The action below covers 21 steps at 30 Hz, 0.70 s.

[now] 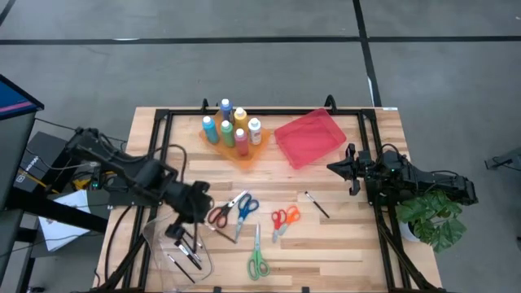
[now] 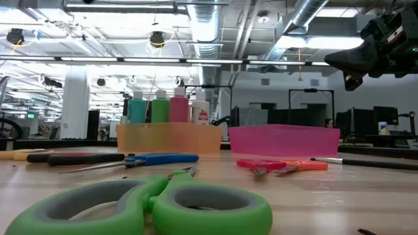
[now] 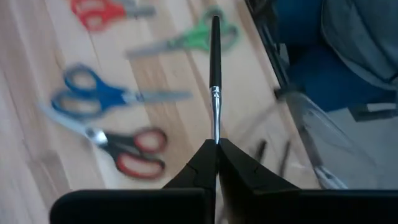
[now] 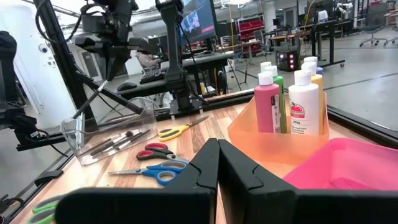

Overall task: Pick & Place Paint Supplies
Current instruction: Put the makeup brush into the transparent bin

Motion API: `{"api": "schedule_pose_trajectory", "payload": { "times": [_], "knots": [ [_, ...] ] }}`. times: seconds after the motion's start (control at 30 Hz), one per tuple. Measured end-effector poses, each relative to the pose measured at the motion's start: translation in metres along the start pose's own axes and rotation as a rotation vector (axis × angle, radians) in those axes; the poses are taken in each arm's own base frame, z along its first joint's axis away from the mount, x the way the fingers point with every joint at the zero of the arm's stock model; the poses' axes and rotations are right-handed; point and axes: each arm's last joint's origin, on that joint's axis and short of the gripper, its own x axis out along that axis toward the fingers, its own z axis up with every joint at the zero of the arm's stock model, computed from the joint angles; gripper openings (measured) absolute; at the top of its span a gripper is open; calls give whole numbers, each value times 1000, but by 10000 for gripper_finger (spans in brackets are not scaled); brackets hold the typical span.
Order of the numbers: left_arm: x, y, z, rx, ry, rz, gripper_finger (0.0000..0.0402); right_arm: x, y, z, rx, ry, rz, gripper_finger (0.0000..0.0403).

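My left gripper (image 3: 216,147) hangs over the table's near left part (image 1: 180,233), above a clear tray (image 3: 311,121), and is shut on a thin dark-handled brush (image 3: 216,68). More brushes (image 4: 115,142) lie in that tray, and one brush (image 1: 316,204) lies on the wood. Several paint bottles (image 1: 231,129) stand in an orange tray (image 1: 244,153). Green scissors (image 1: 258,260), blue scissors (image 1: 244,207), red-and-black scissors (image 1: 218,214) and orange scissors (image 1: 286,218) lie flat on the table. My right gripper (image 4: 217,149) waits shut at the right edge (image 1: 338,168). My left gripper pinches the brush at its silver ferrule end (image 3: 216,135) between the two fingertips. The fingers slant down from above and lie along the brush, whose dark handle (image 3: 216,50) sticks straight out beyond them. The brush is lifted clear of the table and the tray.
A red tray (image 1: 309,137) sits at the far right beside the orange one. A black frame (image 1: 163,146) runs round the tabletop. A potted plant (image 1: 435,216) stands by the right arm. Bare wood lies between the scissors and the trays.
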Motion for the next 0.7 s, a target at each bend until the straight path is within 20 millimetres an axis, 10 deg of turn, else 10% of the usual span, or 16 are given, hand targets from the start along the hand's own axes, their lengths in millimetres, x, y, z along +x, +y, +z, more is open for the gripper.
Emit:
{"api": "schedule_pose_trajectory", "payload": {
  "times": [0.7],
  "knots": [
    [-19, -74, -62, -222, 223, 41, 4, 0, 0, 0, 0, -1, 0, 0]
  ]
}}
